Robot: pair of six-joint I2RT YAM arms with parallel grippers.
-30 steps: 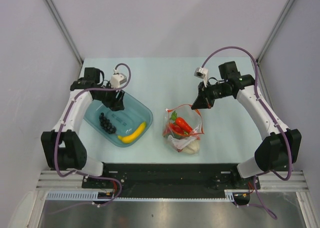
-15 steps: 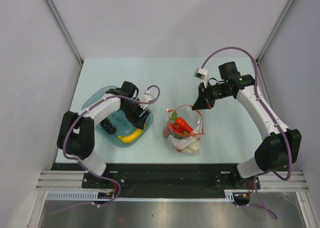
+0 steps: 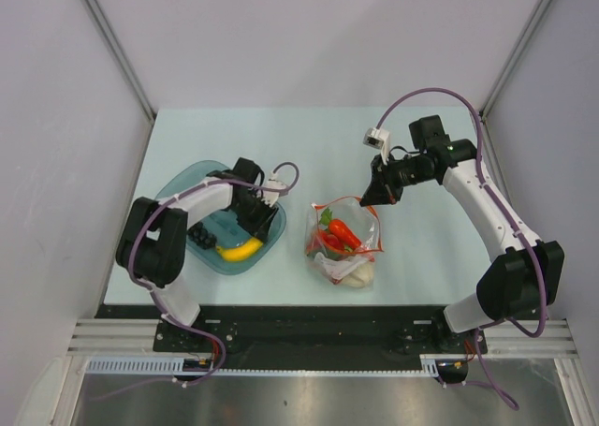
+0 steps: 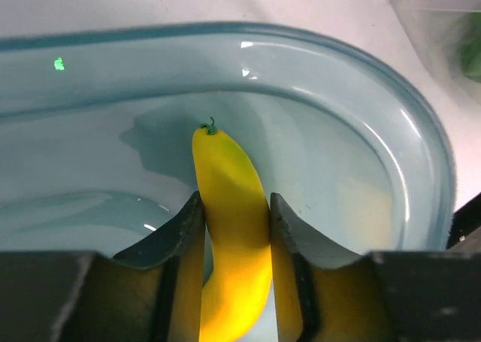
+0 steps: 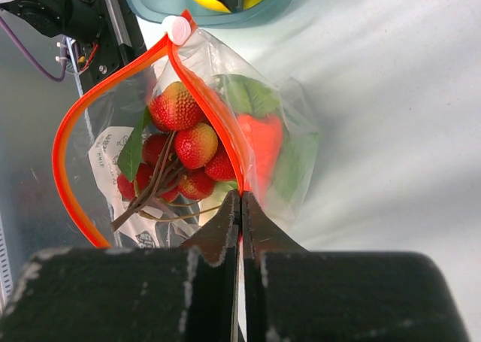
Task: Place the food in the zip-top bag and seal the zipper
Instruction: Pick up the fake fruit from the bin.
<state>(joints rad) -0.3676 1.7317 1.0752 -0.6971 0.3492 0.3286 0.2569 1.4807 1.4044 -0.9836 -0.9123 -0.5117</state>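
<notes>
The left arm (image 3: pixel 198 196) doubles back from its base at the lower left of the overhead view. Its forearm runs rightward and its wrist is turned down toward the bottom of the frame. The left pincer (image 3: pixel 251 222) has its jaws partly closed, and both fingers (image 4: pixel 184 233) press against the sides of the banana (image 4: pixel 225 161). The right arm (image 3: pixel 489 209) rises from the lower right, bends near the right edge and reaches left toward centre. The right pincer (image 3: pixel 370 199) points down-left, its jaws fully together and pinching the rim of the zip-top bag (image 5: pixel 294 110).

Banana (image 3: pixel 240 250) in bowl (image 3: pixel 181 180), left of bag (image 3: pixel 371 229)
</notes>
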